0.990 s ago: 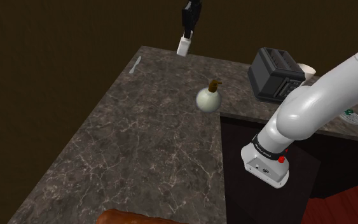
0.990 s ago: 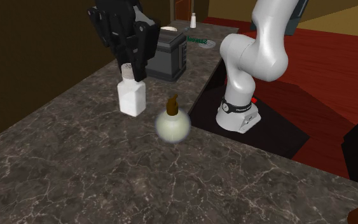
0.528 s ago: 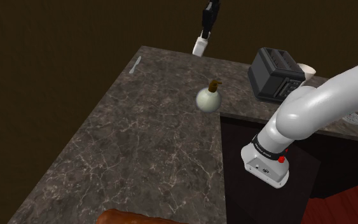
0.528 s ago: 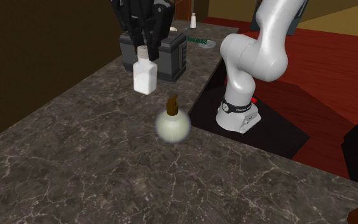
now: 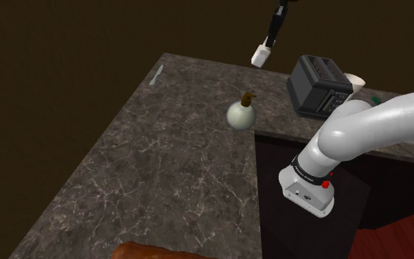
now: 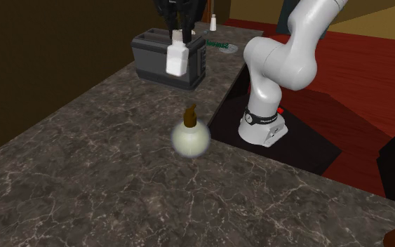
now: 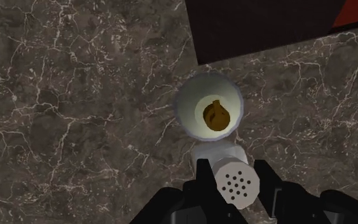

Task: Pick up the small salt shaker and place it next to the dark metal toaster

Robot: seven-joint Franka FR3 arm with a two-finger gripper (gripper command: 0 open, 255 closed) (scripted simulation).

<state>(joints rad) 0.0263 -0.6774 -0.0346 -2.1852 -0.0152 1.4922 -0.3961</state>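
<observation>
The small white salt shaker (image 5: 261, 54) (image 6: 176, 59) (image 7: 234, 181) hangs in the air above the dark marble counter (image 5: 168, 162), clasped at its top by my black gripper (image 5: 271, 38) (image 6: 179, 31) (image 7: 233, 184), which is shut on it. In the wrist view its perforated cap sits between the two fingers. The dark toaster (image 5: 321, 86) (image 6: 169, 60) stands at the counter's far end; in the shoulder view the shaker hangs just to its left, and in the second exterior view it hangs in front of it.
A round pale bottle with a brown stopper (image 5: 242, 112) (image 6: 190, 137) (image 7: 210, 114) stands mid-counter below the gripper. A second small shaker (image 6: 214, 22) and a green-patterned plate (image 6: 220, 46) sit beyond the toaster. A knife (image 5: 156, 74) lies near the counter's far left edge.
The gripper has carried the shaker through the air toward the toaster, rightward in the shoulder view. The bottle and toaster have stayed put.
</observation>
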